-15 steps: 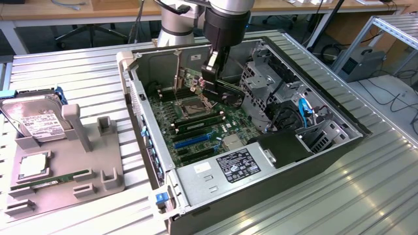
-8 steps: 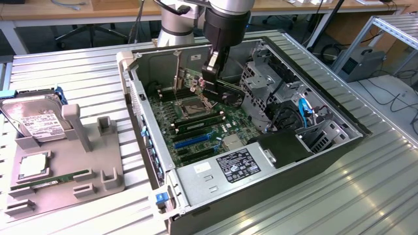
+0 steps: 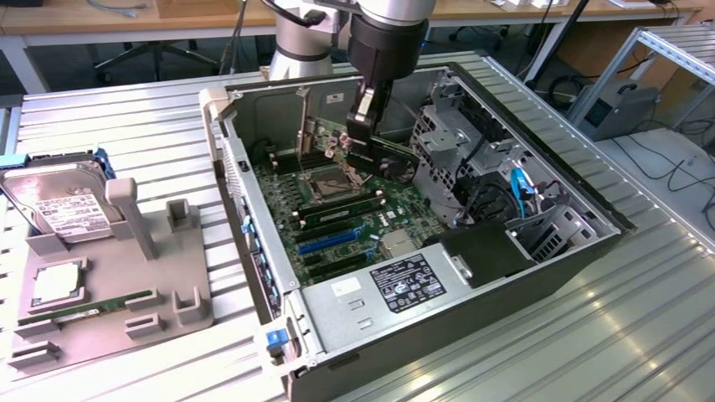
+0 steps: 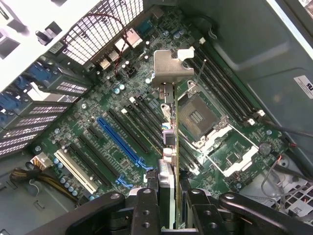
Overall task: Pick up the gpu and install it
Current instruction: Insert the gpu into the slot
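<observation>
The gpu (image 3: 393, 156), a thin black card, hangs inside the open computer case (image 3: 581, 209), above the green motherboard (image 3: 335, 222). My gripper (image 3: 366, 126) is shut on its upper edge. In the wrist view the gpu (image 4: 171, 132) is seen edge-on between my gripper (image 4: 170, 208) fingers, with its silver bracket (image 4: 168, 68) at the far end. There the card hovers over the black memory slots, beside the CPU socket (image 4: 200, 117). Whether its lower edge touches a slot is hidden.
A grey holder (image 3: 167, 285) on the exterior view's left carries a silver hard drive (image 3: 62, 209), a CPU (image 3: 56, 285) and a green memory stick (image 3: 95, 308). Inside the case are the power supply (image 3: 391, 289), drive cages (image 3: 447, 142) and a blue slot (image 4: 122, 139).
</observation>
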{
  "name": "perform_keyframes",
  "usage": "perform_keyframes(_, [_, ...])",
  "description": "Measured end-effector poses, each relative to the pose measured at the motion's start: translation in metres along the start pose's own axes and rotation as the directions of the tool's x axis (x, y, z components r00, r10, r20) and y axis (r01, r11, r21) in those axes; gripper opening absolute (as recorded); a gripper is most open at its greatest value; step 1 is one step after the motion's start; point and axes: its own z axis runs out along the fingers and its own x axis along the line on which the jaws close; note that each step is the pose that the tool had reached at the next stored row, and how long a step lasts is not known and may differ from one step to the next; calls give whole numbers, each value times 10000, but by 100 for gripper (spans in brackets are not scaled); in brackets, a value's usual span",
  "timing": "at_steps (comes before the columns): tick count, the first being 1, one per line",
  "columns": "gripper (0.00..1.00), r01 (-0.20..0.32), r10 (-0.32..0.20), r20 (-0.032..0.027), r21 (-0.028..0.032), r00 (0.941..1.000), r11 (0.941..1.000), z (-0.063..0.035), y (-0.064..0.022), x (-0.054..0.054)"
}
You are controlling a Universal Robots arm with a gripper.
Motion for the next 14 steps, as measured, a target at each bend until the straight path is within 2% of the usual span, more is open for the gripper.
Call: perform_keyframes(14, [27, 273, -273, 0, -8, 9996, 9996, 5, 0, 0])
